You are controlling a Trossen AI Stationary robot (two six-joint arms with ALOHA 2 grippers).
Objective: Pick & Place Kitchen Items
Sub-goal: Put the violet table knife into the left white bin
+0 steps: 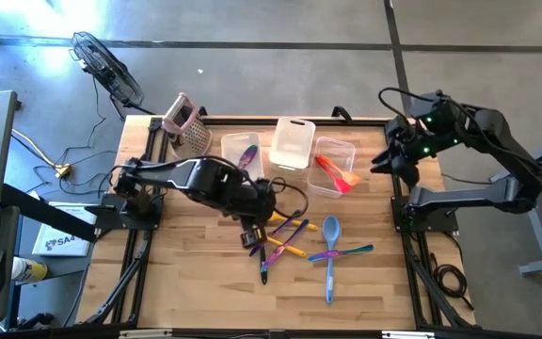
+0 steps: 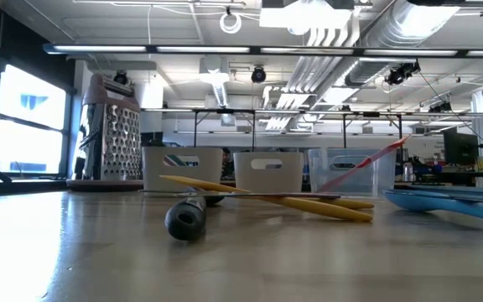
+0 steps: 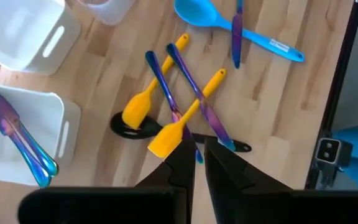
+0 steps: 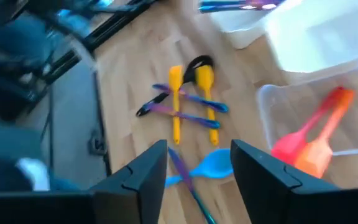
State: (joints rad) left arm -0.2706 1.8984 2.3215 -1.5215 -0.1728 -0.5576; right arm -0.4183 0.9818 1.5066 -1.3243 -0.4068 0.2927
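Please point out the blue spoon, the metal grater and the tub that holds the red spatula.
blue spoon (image 1: pixel 331 229): high view, on its bowl.
metal grater (image 2: pixel 121 141): low view, on its front face.
tub with the red spatula (image 1: pixel 346 151): high view, on its rim.

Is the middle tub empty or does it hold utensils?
Empty. The high view shows only bare white inside the middle tub, while the left tub and right tub hold utensils.

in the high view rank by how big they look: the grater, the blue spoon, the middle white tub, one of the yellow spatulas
1. middle white tub
2. grater, slightly smaller in area
3. blue spoon, long but slim
4. yellow spatula, smallest; part of it may be hidden under the left gripper
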